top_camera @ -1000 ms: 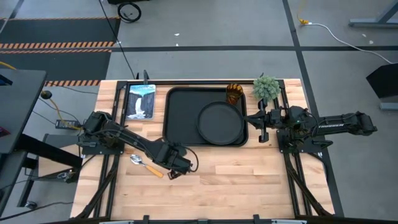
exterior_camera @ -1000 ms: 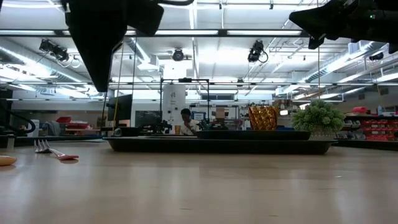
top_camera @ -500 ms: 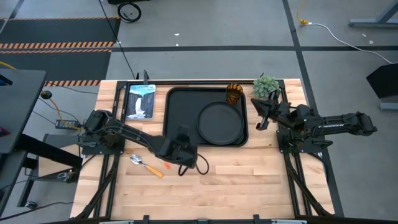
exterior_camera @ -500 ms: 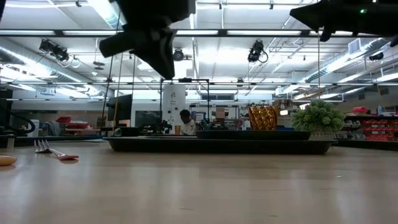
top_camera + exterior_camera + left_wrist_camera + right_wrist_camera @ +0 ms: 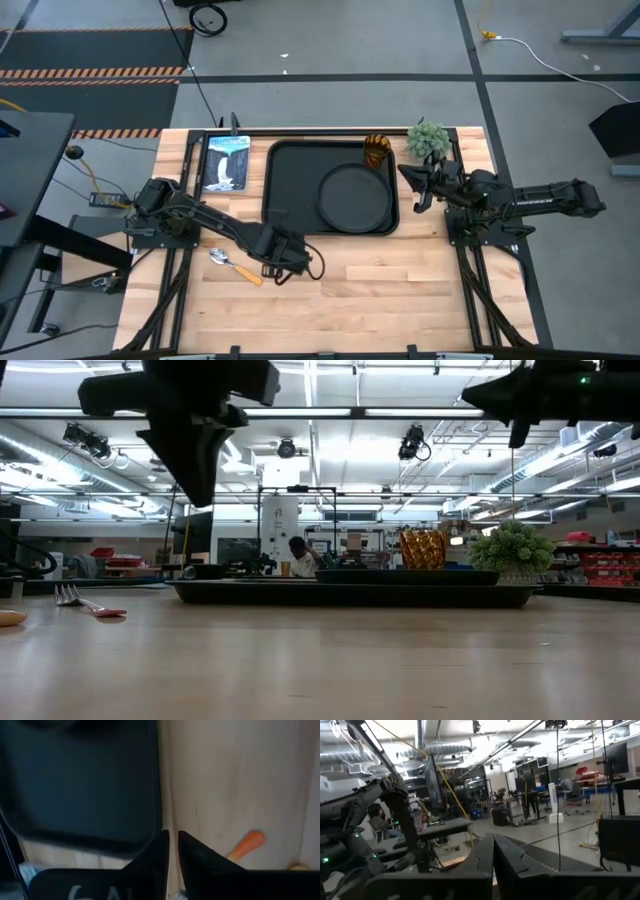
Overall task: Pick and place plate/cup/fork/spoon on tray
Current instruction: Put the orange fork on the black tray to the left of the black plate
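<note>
The fork (image 5: 244,844) is seen just beside the left gripper (image 5: 283,262). Its fingers are pressed narrowly together, empty.

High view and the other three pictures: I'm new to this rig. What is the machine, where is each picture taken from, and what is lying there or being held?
This is a robot with two dark arms, each ending in a two-finger gripper, working at a wooden table. The high view looks straight down. The low view looks level across the tabletop. The two wrist views each look forward past one arm's own fingers.

A black tray holds a round black plate and an amber cup. The spoon and the fork lie on the bare wood, not yet on the tray. A small plant and a printed picture sit at the far edge.

The left gripper hovers beside the tray's near edge, shut and empty. The right gripper waits beside the tray, raised, shut and empty.
</note>
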Motion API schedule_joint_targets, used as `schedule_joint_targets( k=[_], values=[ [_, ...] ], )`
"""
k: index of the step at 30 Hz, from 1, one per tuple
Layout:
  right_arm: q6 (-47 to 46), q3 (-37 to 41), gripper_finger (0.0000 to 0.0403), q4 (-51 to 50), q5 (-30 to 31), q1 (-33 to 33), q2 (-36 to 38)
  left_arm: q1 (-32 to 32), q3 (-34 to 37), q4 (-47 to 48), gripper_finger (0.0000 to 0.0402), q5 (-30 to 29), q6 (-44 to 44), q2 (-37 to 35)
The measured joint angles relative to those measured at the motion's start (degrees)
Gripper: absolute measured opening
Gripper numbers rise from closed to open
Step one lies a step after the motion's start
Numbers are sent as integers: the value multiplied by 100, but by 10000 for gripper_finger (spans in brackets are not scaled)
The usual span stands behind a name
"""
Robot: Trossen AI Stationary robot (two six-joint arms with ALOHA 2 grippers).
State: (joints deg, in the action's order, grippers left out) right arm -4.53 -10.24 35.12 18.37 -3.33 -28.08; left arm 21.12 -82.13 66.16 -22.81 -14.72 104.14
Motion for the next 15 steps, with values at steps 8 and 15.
schedule_joint_targets(
  k=[8,15],
  values=[
    [168,0,11,253,-2,-3,-6,448,1050,273,46,90,-698,-330],
    [181,0,11,271,-20,-28,-28,736,2141,-610,39,708,-994,-1452]
  ],
)
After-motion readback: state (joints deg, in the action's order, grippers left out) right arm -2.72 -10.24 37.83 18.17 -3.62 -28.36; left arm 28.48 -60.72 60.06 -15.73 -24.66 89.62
